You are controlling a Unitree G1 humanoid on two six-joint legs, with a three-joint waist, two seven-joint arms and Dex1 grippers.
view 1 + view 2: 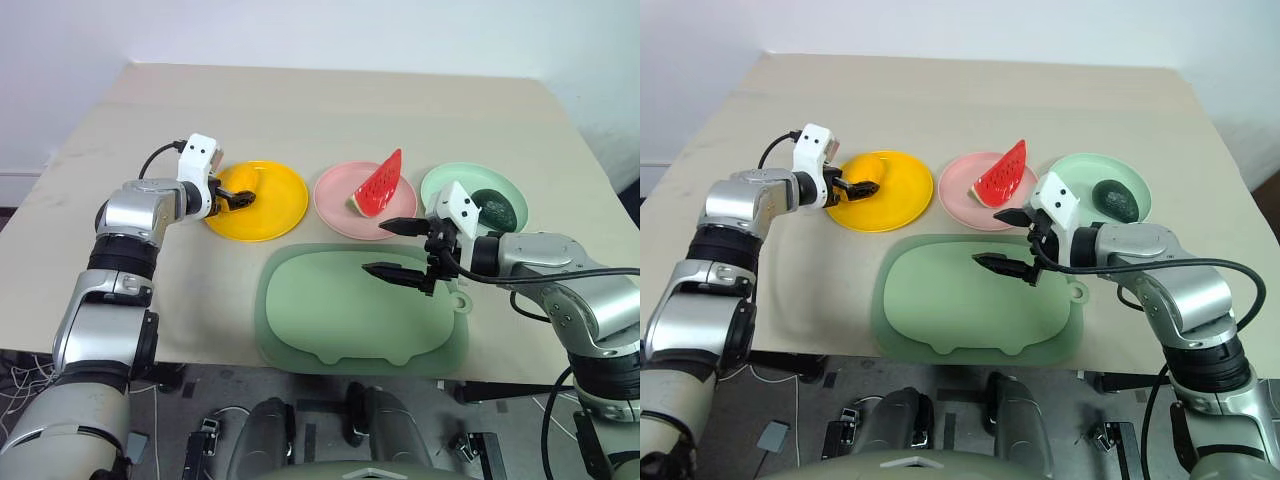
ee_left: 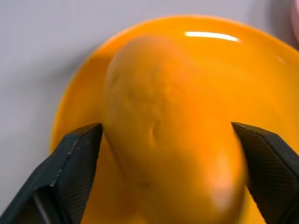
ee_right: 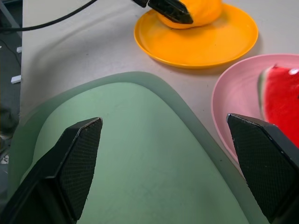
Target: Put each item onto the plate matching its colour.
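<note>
Bright, even, diffuse light from overhead, with soft faint shadows under the plates and arms. A white streak of glare on the yellow plate [image 2: 212, 35] in the left wrist view, and the mango [image 2: 173, 135] there close and blurred. Elsewhere sharp enough.

A pale beige table [image 1: 330, 110] stood against a plain white wall [image 1: 300, 30]. Beyond the table's near edge lay a grey floor [image 1: 810, 400], where loose cables [image 1: 25, 380] trailed below the near left corner.
</note>
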